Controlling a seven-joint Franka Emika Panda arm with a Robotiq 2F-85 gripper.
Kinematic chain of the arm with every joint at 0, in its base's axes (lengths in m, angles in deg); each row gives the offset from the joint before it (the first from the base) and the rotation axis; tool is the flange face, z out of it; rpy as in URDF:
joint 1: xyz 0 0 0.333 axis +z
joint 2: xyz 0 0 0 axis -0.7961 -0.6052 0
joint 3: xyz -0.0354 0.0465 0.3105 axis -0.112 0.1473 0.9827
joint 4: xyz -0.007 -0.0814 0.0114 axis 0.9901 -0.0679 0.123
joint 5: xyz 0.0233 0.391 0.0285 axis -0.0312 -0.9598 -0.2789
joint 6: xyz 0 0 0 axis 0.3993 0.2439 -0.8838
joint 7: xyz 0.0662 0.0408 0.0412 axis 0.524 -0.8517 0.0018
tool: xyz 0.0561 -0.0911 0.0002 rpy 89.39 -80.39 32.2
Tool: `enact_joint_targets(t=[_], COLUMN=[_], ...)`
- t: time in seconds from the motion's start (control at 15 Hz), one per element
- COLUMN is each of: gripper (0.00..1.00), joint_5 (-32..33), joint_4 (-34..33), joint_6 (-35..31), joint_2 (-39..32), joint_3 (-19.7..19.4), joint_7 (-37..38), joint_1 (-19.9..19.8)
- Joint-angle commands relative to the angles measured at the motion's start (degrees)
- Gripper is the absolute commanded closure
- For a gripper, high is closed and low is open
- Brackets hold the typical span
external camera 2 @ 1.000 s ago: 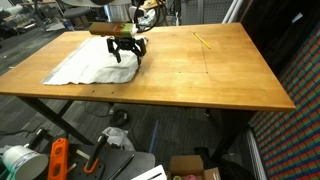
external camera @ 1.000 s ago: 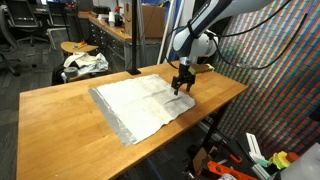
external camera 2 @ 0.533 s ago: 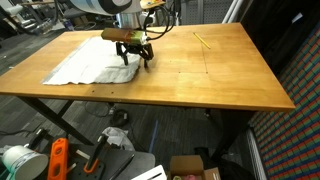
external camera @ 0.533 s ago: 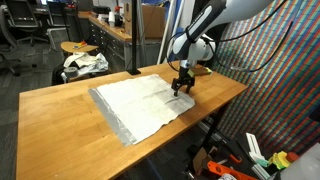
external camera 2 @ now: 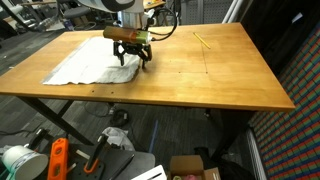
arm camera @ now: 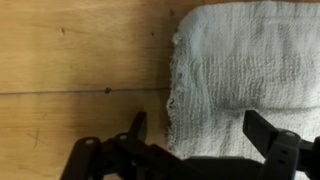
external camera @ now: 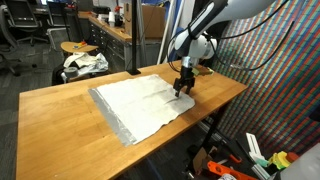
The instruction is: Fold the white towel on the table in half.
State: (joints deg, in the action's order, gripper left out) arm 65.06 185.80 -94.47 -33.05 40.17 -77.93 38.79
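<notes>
Nudged slightly sideways, the gripper (external camera 2: 133,60) points straight down, fingers (arm camera: 138,128) apart over a corner of the white towel (external camera: 140,103). The towel lies flat, reaching no edge of the table (external camera: 55,120).

Stands as a light wooden desk (external camera: 55,120) of long glued planks on dark metal legs. Carries a white towel (external camera: 135,100), spread open and nearly flat, with mild wrinkles and a greyish band along its left edge. Leaves bare wood to the left and along the near side in an exterior view. In an exterior view, shows the towel (external camera 2: 85,62) on the far left part of the desk (external camera 2: 235,75), with the right half bare but for a thin yellow stick (external camera 2: 203,40) lying near the far edge. In the wrist view, shows plain boards (arm camera: 70,50) with small dark specks, left of the towel's (arm camera: 250,60) rough hemmed edge.
</notes>
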Motion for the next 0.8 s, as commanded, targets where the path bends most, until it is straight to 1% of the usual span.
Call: enact_joint_targets(t=[0.0, 0.33, 0.4, 0.47, 0.53, 0.6, 0.73], gripper=[0.0, 0.0, 0.25, 0.26, 0.32, 0.41, 0.56], joint_5=[-3.3, -5.52, -5.49, -5.52, -5.4, -5.41, -5.72], joint_4=[1.42, 1.84, 1.76, 1.7, 1.65, 1.71, 2.05], joint_6=[1.99, 2.0, 0.84, 0.9, 0.61, 0.62, 0.12], joint_2=[1.77, 1.9, 1.49, 1.39, 1.15, 1.19, 1.6], joint_3=[1.68, 2.34, 2.15, 2.19, 2.13, 2.14, 2.14], joint_7=[-3.75, -4.88, -3.69, -3.72, -3.42, -3.46, -3.18], joint_1=[-0.93, -0.56, -0.14, -0.11, 0.01, 0.0, 0.0])
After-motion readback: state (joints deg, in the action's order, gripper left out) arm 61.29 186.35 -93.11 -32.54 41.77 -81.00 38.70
